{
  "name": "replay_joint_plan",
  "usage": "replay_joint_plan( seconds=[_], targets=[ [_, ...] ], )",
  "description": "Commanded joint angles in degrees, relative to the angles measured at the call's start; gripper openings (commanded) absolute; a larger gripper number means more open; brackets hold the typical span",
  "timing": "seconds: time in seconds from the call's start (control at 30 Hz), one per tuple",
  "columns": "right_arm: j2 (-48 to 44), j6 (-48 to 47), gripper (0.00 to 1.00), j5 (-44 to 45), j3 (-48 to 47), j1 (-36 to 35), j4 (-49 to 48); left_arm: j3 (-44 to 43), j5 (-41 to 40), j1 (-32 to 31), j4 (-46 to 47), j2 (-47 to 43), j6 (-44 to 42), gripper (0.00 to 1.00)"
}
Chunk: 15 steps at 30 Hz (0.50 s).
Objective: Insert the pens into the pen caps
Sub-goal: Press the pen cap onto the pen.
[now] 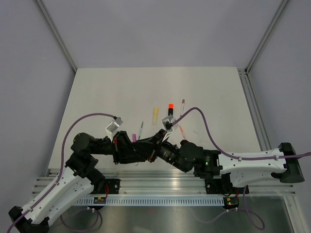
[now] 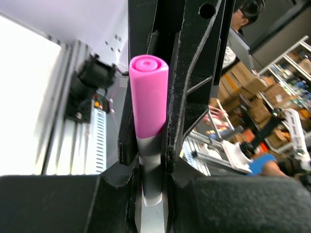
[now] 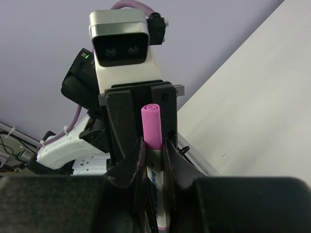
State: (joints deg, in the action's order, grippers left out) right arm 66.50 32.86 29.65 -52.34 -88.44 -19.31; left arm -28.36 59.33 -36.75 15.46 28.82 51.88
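One pen looks capped between the jaws; five still lie beyond them.
The left gripper (image 2: 146, 160) and the right gripper (image 3: 154, 150) both pinch narrowly on the pink-capped pen (image 2: 148, 97), its cap apparently seated. Probably still to do: thin grey pen (image 1: 141, 129), pale yellow highlighter (image 1: 155, 115), orange-tipped black highlighter (image 1: 169, 111), white pen (image 1: 182, 104), orange-red pen (image 1: 182, 129).

Not really finding anything readable here tbh. The pink-capped pen (image 3: 153, 155) is showing a bit of blue print on its pale barrel in the right wrist view, but it's coming out way too blurry to make out a single letter. The cardboard boxes (image 2: 243, 80) sitting in the background of the left wrist view are looking just as unreadable, any markings on them are blurring into nothing
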Motion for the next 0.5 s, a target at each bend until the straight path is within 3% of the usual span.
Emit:
replay_joint_plan(
  seconds=[0.0,0.1,0.47],
  targets=[
    [1.5,-0.7,0.25,-11.7,2.7,0.9,20.5,-0.7,-20.2,0.0,10.7,-2.9,-6.3,0.0],
    [0.1,-1.2,0.4,-13.1,2.2,3.1,19.9,0.8,-24.4,-2.5,7.9,-3.4,-9.9,0.0],
    [-1.3,-2.5,0.41,-14.6,0.5,6.7,20.5,1.0,-32.4,-7.4,2.3,-4.6,-16.8,0.0]
  ],
)
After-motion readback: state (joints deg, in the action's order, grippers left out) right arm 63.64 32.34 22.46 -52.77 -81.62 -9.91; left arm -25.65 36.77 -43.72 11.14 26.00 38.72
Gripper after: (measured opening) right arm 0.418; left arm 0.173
